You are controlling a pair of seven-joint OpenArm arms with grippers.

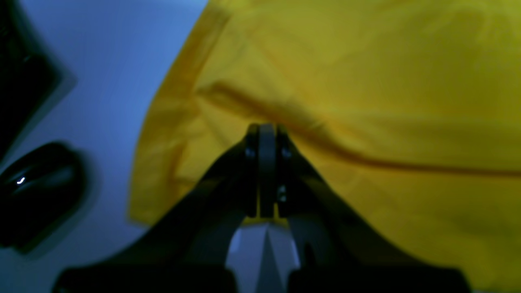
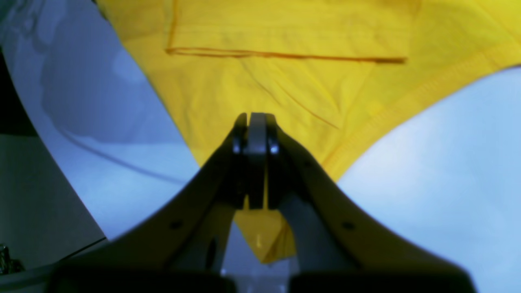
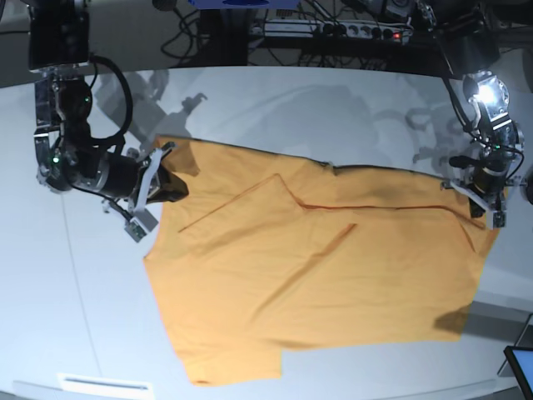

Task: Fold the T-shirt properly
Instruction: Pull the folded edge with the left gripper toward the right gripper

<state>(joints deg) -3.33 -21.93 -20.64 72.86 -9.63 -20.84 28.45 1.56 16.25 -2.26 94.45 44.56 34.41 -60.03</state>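
Two grippers shut and empty above one shirt (image 3: 316, 275) — each at an end of its far edge. Spread across the white table (image 3: 92, 317), orange-yellow, most of it lying flat, near hem toward the camera, a sleeve folded in over the body near the middle. Right gripper (image 2: 256, 118) at the base view's left, jaws pressed together, empty, above a corner of cloth, a small point of fabric sticking out behind the fingers (image 2: 257, 162); hemmed edge running off to the right over bare table. Left gripper (image 1: 266, 128) at the base view's right, jaws likewise closed and empty above the shirt, near a long dark crease that runs away across the fabric. Blurred in that wrist view — a black object (image 1: 36, 191) on the table to the side, apart from the shirt, not identifiable.
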